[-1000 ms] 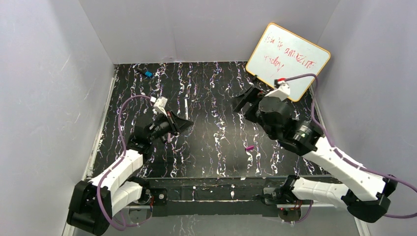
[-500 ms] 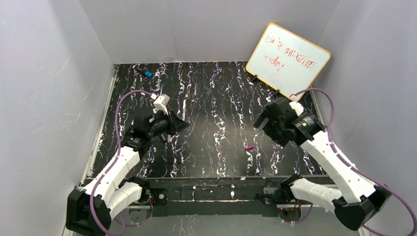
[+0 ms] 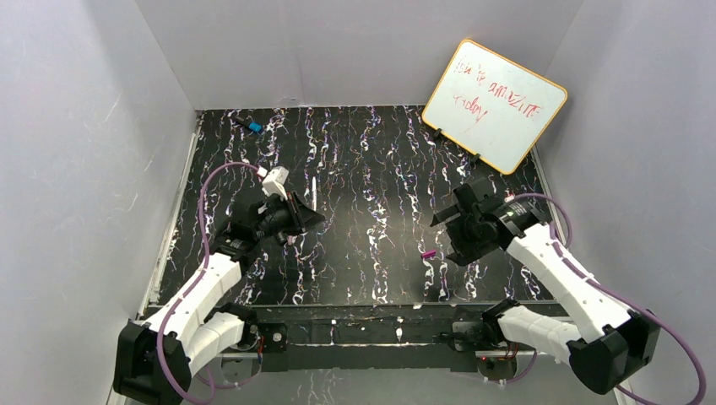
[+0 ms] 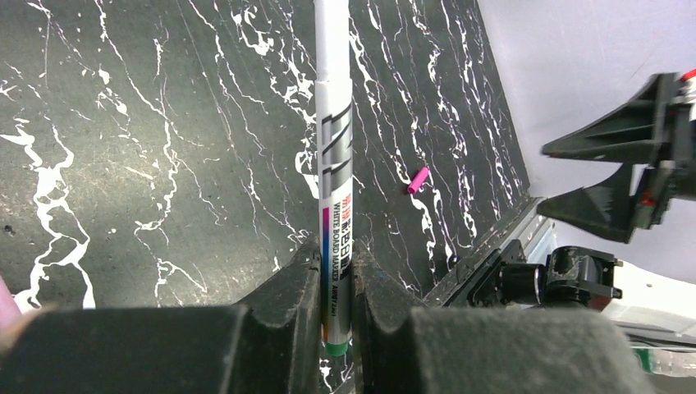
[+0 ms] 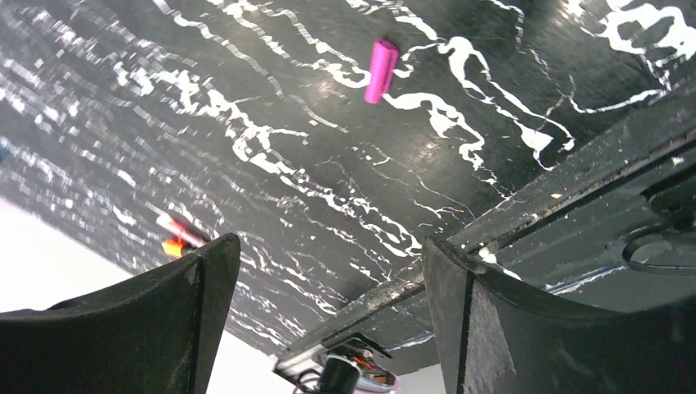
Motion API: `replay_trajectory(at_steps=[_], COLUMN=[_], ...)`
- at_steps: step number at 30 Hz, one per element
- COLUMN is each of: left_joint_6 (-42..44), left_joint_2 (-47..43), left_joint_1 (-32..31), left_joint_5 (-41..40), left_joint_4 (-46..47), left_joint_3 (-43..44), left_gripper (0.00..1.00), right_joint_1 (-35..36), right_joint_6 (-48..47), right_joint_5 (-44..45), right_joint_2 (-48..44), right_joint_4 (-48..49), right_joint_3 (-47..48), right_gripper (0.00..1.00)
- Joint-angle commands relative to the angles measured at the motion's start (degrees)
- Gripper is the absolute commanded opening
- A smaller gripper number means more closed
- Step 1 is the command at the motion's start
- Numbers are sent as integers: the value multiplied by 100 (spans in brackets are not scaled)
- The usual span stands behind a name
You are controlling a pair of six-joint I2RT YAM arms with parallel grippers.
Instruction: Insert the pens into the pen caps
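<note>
Hovering with right gripper point(image 5: 328, 263) spread wide near magenta cap point(image 5: 381, 71), which lies by the front edge of the black table point(image 3: 371, 278). Pinching thin white marker point(image 4: 332, 164) in left gripper point(image 4: 335, 271), above the tabletop. Leaning at far right, scribbled whiteboard point(image 3: 494, 105).

**Clearance findings**

Bare black marbled tabletop point(image 3: 371, 257) is seen around the small magenta plastic cap point(image 3: 428, 253), between the right gripper point(image 3: 446, 237) and the thin white marker point(image 4: 334, 148) projecting from the left gripper point(image 3: 306, 218). The back-right corner is obstructed by a leaning orange-framed whiteboard point(image 3: 494, 105).
</note>
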Motion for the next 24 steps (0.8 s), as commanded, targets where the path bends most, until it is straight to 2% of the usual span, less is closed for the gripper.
replay_trajectory(at_steps=[1, 5, 10, 12, 24], left_joint_6=[-177, -19, 3, 7, 127], left_joint_2=[50, 198, 337, 365, 433], left_joint_1=[3, 9, 9, 9, 7], left_joint_5=[123, 190, 310, 342, 439], left_joint_4=[150, 40, 67, 73, -55], left_joint_3=[-48, 78, 178, 201, 216], left_gripper=[0, 0, 0, 0, 0], right_joint_1=[-23, -19, -22, -46, -425], right_joint_6=[1057, 1030, 968, 954, 652], right_joint_5=[-44, 44, 119, 132, -111], right_joint_2=[387, 1038, 1606, 1802, 2353], right_joint_4=[133, 391, 1043, 1232, 2088], right_joint_3=[-310, -366, -532, -617, -1210], right_gripper=[87, 82, 56, 42, 39])
